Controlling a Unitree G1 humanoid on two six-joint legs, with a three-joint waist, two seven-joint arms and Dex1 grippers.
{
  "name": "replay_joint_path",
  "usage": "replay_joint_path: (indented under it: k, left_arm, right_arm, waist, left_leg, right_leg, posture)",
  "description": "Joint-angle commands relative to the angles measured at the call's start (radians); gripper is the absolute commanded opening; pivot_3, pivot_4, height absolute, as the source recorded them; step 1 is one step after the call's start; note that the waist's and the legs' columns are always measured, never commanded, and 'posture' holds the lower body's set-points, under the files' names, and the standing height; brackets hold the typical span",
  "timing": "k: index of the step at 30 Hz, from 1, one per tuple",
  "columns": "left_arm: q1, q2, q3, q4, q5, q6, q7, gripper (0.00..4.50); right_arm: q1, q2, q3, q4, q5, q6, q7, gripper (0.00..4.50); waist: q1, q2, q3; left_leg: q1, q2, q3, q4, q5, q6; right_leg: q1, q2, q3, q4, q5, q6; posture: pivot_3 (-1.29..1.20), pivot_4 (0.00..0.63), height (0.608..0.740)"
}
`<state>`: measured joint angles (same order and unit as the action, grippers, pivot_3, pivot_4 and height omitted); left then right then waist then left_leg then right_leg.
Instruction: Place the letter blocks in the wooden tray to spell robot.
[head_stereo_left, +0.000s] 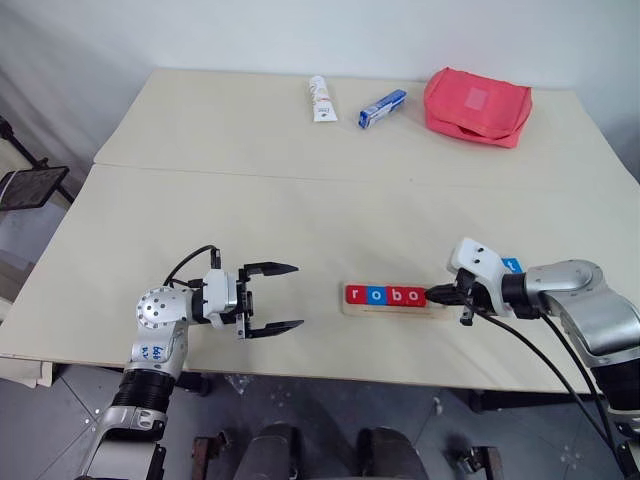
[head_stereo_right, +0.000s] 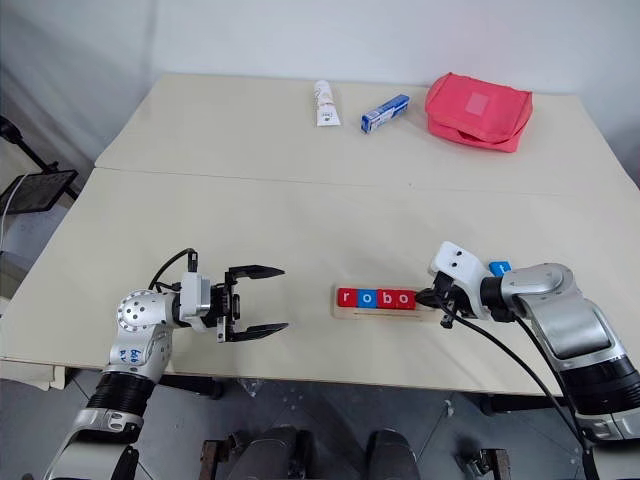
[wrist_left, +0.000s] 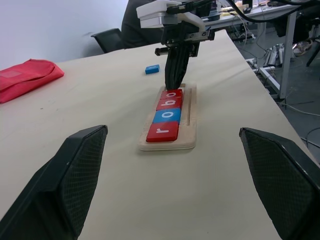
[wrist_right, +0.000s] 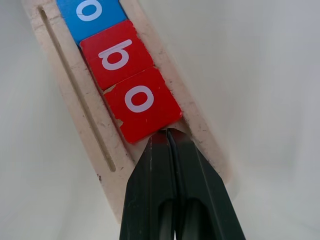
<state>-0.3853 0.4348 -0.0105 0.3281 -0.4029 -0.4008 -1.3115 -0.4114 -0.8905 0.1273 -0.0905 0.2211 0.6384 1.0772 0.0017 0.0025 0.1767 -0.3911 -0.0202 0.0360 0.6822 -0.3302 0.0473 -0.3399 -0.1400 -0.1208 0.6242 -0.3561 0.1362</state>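
The wooden tray (head_stereo_left: 392, 311) lies near the table's front edge, right of centre. Four letter blocks sit in it in a row: red r (head_stereo_left: 355, 294), blue o (head_stereo_left: 374, 295), red b (head_stereo_left: 394, 296), red o (head_stereo_left: 413, 296). My right gripper (head_stereo_left: 432, 296) is shut, empty, its tips resting in the tray against the right edge of the last red o (wrist_right: 137, 102). A blue block (head_stereo_left: 511, 264) lies flat on the table just behind my right wrist; its letter t is partly hidden. My left gripper (head_stereo_left: 297, 296) hovers open and empty to the left of the tray, pointing toward it.
At the far side of the table lie a white tube (head_stereo_left: 320, 98), a blue-and-white box (head_stereo_left: 383, 108) and a red pouch (head_stereo_left: 477, 105). A seam (head_stereo_left: 300, 178) runs across the table. The table's front edge (head_stereo_left: 300, 372) is close below the tray.
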Motion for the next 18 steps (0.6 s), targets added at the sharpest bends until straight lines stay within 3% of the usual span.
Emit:
replay_joint_path:
  k: [1, 5, 8, 18]
  left_arm:
    - [-0.019, -0.003, 0.004, -0.003, -0.005, -0.012, -0.004, 4.5]
    - [-0.026, -0.002, 0.006, 0.016, -0.008, -0.016, -0.016, 4.5]
    - [-0.033, -0.003, 0.008, 0.037, -0.012, -0.021, -0.031, 4.5]
    - [-0.087, -0.02, 0.008, 0.13, -0.013, -0.043, -0.089, 4.5]
  right_arm:
    - [0.014, -0.013, -0.05, -0.038, 0.012, 0.016, -0.024, 0.02]
    - [0.081, -0.019, -0.18, -0.1, 0.043, 0.039, -0.088, 0.02]
    - [0.18, 0.006, -0.327, -0.169, 0.071, 0.06, -0.164, 0.57]
    - [0.485, 0.128, -0.667, -0.342, 0.122, 0.138, -0.352, 3.95]
  waist:
    - [0.001, 0.0, 0.0]
    - [0.006, 0.0, 0.0]
    - [0.015, 0.0, 0.0]
    - [0.024, 0.0, 0.0]
  left_leg:
    - [0.0, 0.0, 0.0, 0.0, 0.0, 0.0]
    - [0.0, 0.0, 0.0, 0.0, 0.0, 0.0]
    - [0.0, 0.0, 0.0, 0.0, 0.0, 0.0]
    - [0.0, -0.001, 0.001, 0.0, 0.0, 0.0]
  right_leg:
    - [0.0, 0.0, 0.0, 0.0, 0.0, 0.0]
    - [0.0, 0.0, 0.0, 0.0, 0.0, 0.0]
    - [0.0, 0.0, 0.0, 0.001, 0.0, 0.0]
    - [0.0, 0.0, 0.0, 0.001, 0.0, 0.0]
  posture:
    - [0.0, 0.15, 0.74]
    - [0.0, 0.15, 0.74]
    - [0.0, 0.15, 0.74]
    - [0.0, 0.15, 0.74]
